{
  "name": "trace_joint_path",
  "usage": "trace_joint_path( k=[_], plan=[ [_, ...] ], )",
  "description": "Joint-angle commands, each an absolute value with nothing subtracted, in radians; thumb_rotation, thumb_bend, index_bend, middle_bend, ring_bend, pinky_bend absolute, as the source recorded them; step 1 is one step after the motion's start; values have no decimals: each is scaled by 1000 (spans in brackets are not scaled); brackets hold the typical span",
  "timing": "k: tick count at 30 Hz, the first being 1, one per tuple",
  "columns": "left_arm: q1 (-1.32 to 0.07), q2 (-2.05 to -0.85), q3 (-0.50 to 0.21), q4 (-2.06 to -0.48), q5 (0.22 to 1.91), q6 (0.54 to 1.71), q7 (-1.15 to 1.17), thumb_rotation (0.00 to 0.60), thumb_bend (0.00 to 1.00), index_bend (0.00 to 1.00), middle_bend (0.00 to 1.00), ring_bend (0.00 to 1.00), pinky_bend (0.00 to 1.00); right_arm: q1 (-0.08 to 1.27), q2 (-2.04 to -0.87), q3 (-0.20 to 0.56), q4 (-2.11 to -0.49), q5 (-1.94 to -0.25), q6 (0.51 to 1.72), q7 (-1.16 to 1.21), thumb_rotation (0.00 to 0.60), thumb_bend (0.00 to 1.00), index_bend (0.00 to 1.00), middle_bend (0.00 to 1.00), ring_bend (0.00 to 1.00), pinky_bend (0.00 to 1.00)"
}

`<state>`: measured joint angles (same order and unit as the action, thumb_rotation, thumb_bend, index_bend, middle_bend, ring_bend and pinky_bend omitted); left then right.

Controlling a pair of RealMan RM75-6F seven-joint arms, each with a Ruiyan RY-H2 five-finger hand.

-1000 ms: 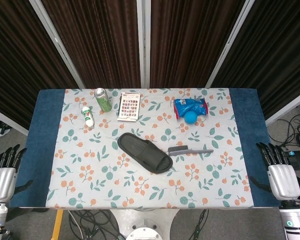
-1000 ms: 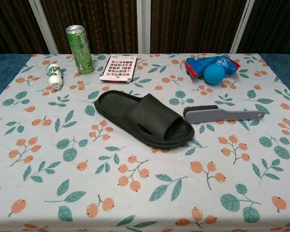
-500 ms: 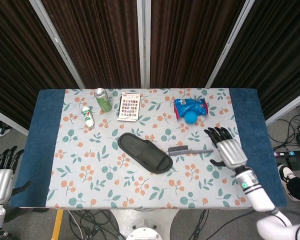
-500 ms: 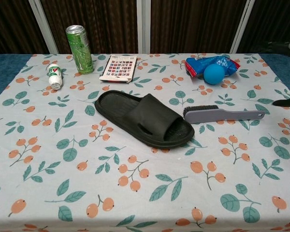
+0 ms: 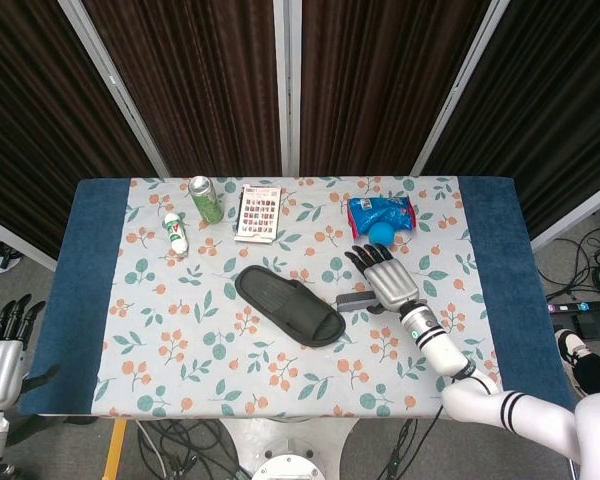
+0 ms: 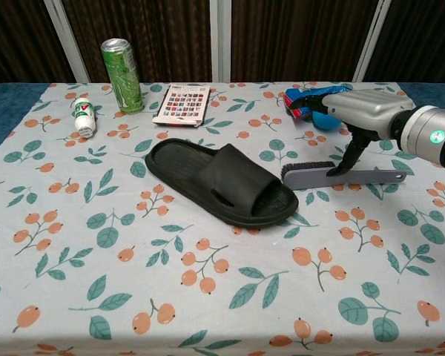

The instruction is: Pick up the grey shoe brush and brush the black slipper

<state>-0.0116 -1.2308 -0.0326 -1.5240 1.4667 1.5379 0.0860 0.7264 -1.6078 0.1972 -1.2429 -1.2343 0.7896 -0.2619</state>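
Note:
The black slipper [image 5: 290,307] [image 6: 222,182] lies at an angle in the middle of the flowered cloth. Just right of it lies the grey shoe brush [image 5: 352,299] [image 6: 356,178], bristles toward the slipper and handle pointing right. My right hand [image 5: 385,277] [image 6: 360,110] hovers over the brush with its fingers spread and nothing in it. Its thumb reaches down to the handle; I cannot tell whether it touches. In the head view the hand hides most of the brush. My left hand [image 5: 0,345] hangs beside the table's left front corner, fingers apart and holding nothing.
A blue ball [image 5: 380,234] [image 6: 325,117] and a blue packet [image 5: 380,212] [image 6: 302,100] lie just behind the right hand. At the back left stand a green can [image 5: 204,198] [image 6: 122,65], a small white bottle [image 5: 175,232] [image 6: 83,116] and a printed card [image 5: 259,212] [image 6: 182,104].
My right arm has swung in from beside the table's right edge to over the brush. The left hand has sunk slightly. Brush and slipper have not moved.

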Motion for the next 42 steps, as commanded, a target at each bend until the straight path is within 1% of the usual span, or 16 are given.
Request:
trace_joint_path(
  k=[1, 11, 18, 23, 25, 29, 30, 32, 33, 34, 37, 40, 42],
  plan=[
    [-11, -1233, -31, -1519, 1465, 1535, 82, 600, 155, 163, 145, 63, 133, 746, -1635, 190, -1209, -1221, 774, -281, 600, 0, 0, 27, 0, 12],
    [-9, -1234, -34, -1506, 1465, 1538, 72, 600, 155, 163, 145, 64, 133, 800, -1683, 221, -1120, -1179, 764, -292, 600, 0, 0, 27, 0, 11],
    [-8, -1234, -35, -1502, 1459, 1533, 68, 600, 155, 163, 145, 64, 133, 850, -1725, 244, -1030, -1138, 726, -294, 600, 0, 0, 27, 0, 12],
    [-7, -1232, -37, -1504, 1457, 1534, 70, 600, 156, 162, 145, 63, 133, 860, -1722, 242, -1028, -1137, 725, -288, 600, 0, 0, 34, 0, 12],
    [-7, -1231, -38, -1505, 1458, 1536, 70, 600, 156, 162, 145, 63, 133, 848, -1693, 238, -1075, -1152, 750, -279, 600, 0, 0, 39, 0, 12],
    [-5, -1230, -37, -1502, 1463, 1541, 67, 600, 156, 163, 145, 64, 133, 791, -1558, 222, -1249, -1196, 830, -263, 600, 0, 0, 66, 0, 11],
    [-5, -1230, -37, -1501, 1465, 1543, 66, 600, 156, 163, 145, 64, 133, 776, -1521, 215, -1287, -1200, 843, -269, 600, 0, 0, 86, 0, 22],
    [-5, -1231, -37, -1500, 1468, 1545, 63, 600, 155, 163, 145, 64, 133, 745, -1440, 197, -1362, -1200, 865, -293, 600, 0, 3, 146, 40, 94],
    [-5, -1232, -36, -1499, 1470, 1545, 63, 600, 155, 163, 145, 63, 133, 734, -1412, 188, -1386, -1194, 867, -305, 600, 0, 19, 186, 82, 147],
    [-6, -1233, -36, -1499, 1473, 1545, 63, 600, 155, 163, 145, 63, 133, 724, -1381, 178, -1408, -1182, 865, -320, 600, 0, 59, 233, 131, 193],
    [-10, -1235, -34, -1502, 1481, 1543, 67, 600, 156, 162, 145, 63, 133, 717, -1347, 159, -1418, -1128, 829, -349, 600, 0, 231, 332, 204, 272],
    [-13, -1234, -34, -1509, 1488, 1544, 73, 600, 156, 162, 145, 64, 133, 728, -1359, 147, -1391, -1075, 789, -371, 600, 0, 277, 354, 207, 279],
    [-13, -1231, -35, -1513, 1490, 1546, 75, 600, 155, 162, 145, 63, 133, 741, -1386, 142, -1357, -1055, 766, -376, 600, 0, 285, 356, 207, 280]
  ],
)
